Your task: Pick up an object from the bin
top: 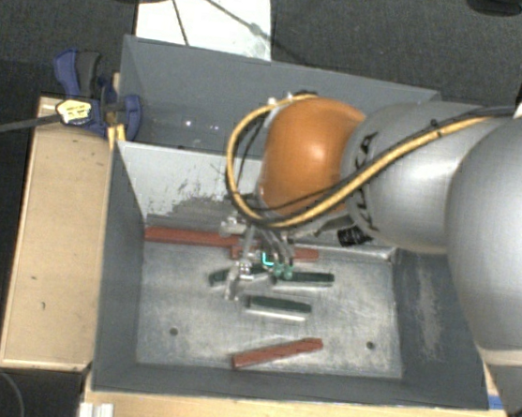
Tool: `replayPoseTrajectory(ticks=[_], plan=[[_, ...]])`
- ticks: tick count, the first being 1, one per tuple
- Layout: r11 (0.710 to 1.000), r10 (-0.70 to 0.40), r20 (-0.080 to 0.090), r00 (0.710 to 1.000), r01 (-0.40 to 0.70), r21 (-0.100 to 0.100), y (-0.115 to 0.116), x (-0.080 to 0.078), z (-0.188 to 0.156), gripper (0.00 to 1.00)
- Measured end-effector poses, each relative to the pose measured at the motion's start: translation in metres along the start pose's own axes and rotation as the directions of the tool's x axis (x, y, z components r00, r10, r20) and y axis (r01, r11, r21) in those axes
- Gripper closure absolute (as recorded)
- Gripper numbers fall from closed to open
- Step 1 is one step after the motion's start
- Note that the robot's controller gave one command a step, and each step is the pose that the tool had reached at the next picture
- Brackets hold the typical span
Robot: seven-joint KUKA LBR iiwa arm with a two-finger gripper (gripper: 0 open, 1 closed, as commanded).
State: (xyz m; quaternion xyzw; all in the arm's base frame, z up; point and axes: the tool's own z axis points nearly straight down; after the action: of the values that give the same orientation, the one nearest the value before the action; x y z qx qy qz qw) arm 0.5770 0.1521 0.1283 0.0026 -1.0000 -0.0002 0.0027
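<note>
Bin contents as I see them from the remote station:

- Gripper [251, 275]: low over the middle of the bin [120, 280] floor, under the arm's orange cover [306, 152]. I cannot tell how wide it stands, nor whether it has hold of anything.
- Dark green stick [314, 278]: flat on the floor at the bin's middle. Its near end is right at the gripper and it runs off toward the right wall. It is the thing closest to the gripper.
- Second dark stick [278, 303]: just in front of the gripper, roughly parallel to the first.
- Pale silver strip [276, 315]: the second dark stick's own light side, toward the front edge.
- Small dark piece [219, 278]: just left of the gripper; I cannot make out what kind of thing it is.
- Long red-brown stick [182, 236]: along the back edge of the floor, passing behind the gripper.
- Short red-brown stick [277, 352]: near the front edge, slightly angled, well apart from the others.
</note>
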Motion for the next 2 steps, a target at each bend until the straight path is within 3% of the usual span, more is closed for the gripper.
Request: replayPoseTrajectory(ticks=[1, 2], plan=[[1.000, 0.003, 0.008, 1.000, -0.003, -0.001, -0.001, -0.002, -0.004, 0.00], [0.996, 0.085, 0.013, 0.996, -0.085, -0.006, -0.017, 0.018, 0.054, 1.00]])
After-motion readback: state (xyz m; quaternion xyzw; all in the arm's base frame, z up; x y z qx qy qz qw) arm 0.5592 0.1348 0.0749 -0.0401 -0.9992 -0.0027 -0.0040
